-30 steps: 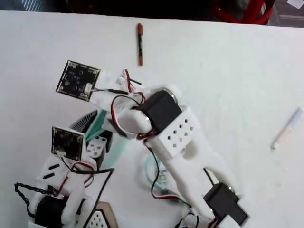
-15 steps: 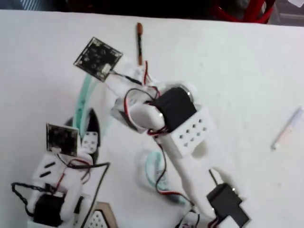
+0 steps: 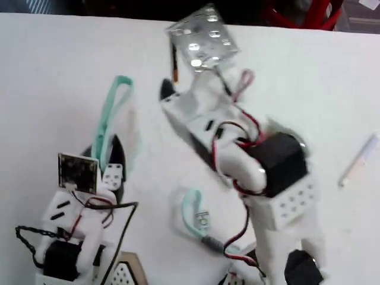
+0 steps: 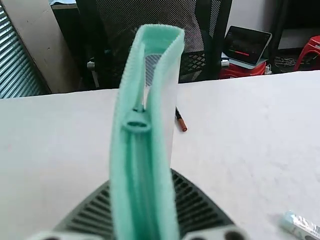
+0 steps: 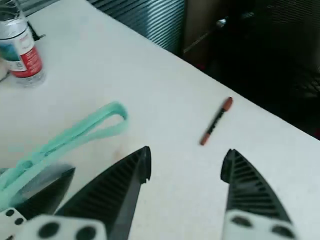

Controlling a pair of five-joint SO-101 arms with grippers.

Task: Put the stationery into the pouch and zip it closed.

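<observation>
I see a mint-green pouch (image 4: 145, 170) (clear side panel), a black pen (image 5: 216, 121) with a brown cap, white table (image 3: 47, 89).

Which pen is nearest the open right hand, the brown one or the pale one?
The brown pen: it lies just ahead of the open right hand, while the pale pen lies far off to the right.

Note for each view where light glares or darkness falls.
High view: the circuit board on the right arm glares pale. Left wrist view: the table is evenly lit, the room behind dim. Right wrist view: the room beyond the table's edge is nearly black.
</observation>
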